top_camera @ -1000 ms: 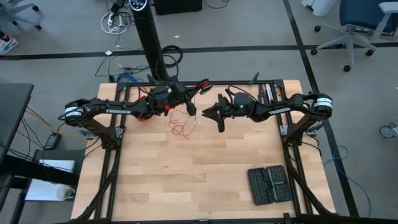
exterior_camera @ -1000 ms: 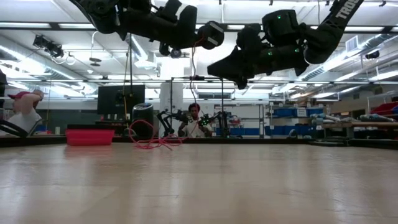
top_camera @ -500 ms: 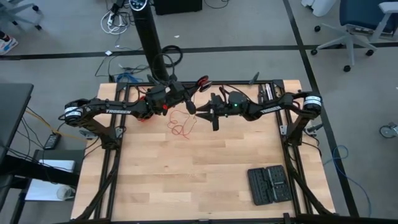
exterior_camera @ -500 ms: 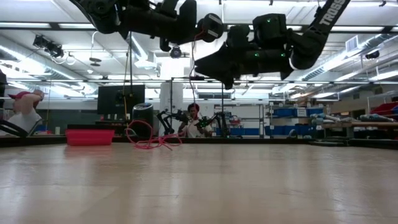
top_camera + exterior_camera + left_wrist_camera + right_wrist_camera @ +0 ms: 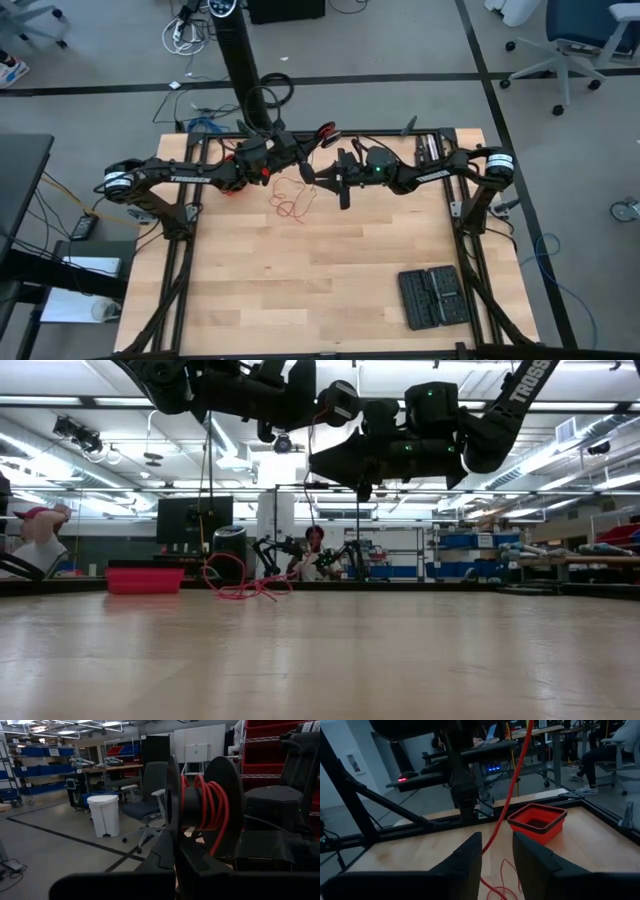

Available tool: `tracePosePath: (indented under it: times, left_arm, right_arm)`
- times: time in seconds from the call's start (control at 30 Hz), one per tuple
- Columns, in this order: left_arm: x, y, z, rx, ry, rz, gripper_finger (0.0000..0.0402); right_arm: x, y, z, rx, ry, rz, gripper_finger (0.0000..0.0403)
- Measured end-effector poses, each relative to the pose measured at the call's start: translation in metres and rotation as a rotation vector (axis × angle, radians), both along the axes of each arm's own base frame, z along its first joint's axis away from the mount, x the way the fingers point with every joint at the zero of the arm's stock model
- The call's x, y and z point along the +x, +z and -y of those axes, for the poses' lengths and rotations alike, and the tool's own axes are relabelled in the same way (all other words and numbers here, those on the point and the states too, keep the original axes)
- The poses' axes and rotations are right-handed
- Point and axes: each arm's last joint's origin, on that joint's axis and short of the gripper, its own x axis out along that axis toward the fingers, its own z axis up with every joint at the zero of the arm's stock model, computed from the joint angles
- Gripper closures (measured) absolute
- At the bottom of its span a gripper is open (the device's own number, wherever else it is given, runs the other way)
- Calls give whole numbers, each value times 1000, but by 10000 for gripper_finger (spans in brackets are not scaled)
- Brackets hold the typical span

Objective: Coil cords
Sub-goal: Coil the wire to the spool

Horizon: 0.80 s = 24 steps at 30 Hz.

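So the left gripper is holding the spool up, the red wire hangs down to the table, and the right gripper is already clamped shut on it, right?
Not quite. The right wrist view shows the right gripper open, the red wire passing between its fingers unpinched. The left gripper does hold the spool up, and the wire hangs to the table.

White lettering reading "TROSSEN" is showing along the left arm (image 5: 185,172) in the high view, and partly, as "TROSS", on the right arm (image 5: 522,385) in the low view.
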Motion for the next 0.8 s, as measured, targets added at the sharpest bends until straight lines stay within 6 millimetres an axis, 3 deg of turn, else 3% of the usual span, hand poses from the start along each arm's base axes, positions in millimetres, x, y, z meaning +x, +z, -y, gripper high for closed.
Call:
tracePosePath:
  times: [0.27,0.47,0.63,0.8]
  left_arm:
    - [0,2,0,6,0,23,401]
    - [0,2,0,6,0,22,401]
    - [0,2,0,6,0,22,401]
    - [0,1,0,3,-12,13,401]
  right_arm:
    - [0,0,0,-21,-16,3,339]
    - [0,0,1,-47,-18,3,396]
    - [-1,-5,3,-38,-23,-47,400]
    - [-11,-10,21,10,-85,-111,401]
